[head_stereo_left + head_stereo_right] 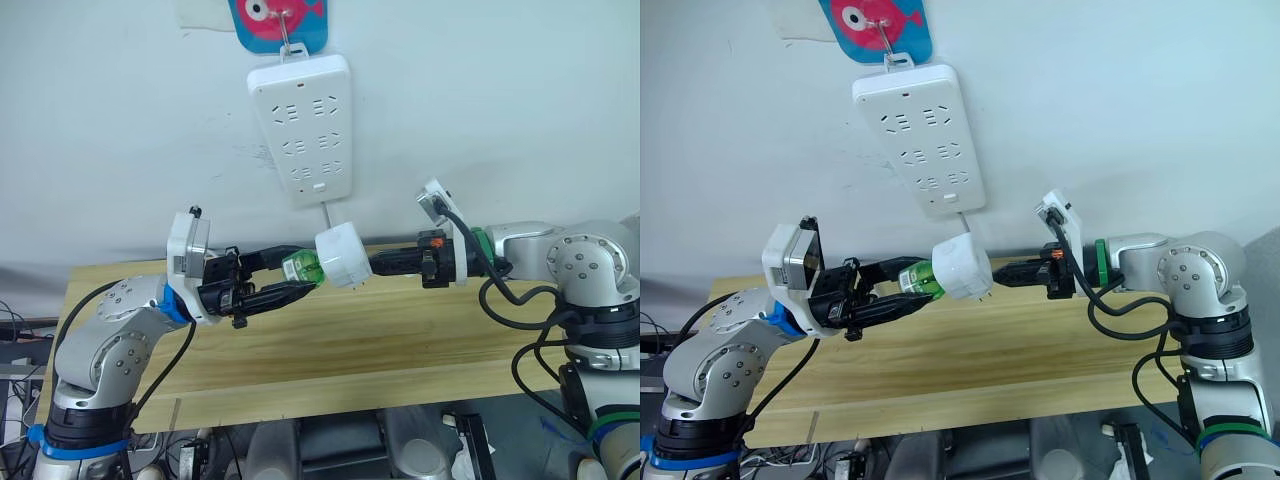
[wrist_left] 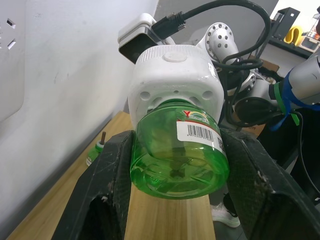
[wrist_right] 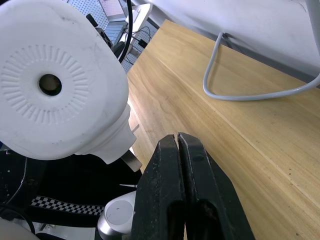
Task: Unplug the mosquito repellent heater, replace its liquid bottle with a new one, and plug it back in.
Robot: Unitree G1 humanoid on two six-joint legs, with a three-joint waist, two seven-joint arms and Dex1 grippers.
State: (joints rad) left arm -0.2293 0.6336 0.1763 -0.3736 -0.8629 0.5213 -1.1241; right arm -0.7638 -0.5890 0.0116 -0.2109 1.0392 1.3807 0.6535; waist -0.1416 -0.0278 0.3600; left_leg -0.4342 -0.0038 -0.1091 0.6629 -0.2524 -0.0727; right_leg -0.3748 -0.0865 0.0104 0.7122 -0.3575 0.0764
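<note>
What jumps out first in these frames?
The white mosquito repellent heater held in mid-air above the wooden table, with a green liquid bottle attached at its base and clamped in the left hand. The right hand, fingers shut, is just beside the heater's vented dome. Behind, a white power strip hangs on the wall with its sockets empty.

head pair: from above, facing forward and down at the wall and wooden table (image 1: pixel 400 340); both share the power strip (image 1: pixel 303 125).
left wrist: close up along the left gripper (image 2: pixel 175 185), facing the green bottle (image 2: pixel 180 150).
right wrist: close along the right gripper (image 3: pixel 179 150); shares the mosquito repellent heater (image 3: pixel 55 80).
</note>
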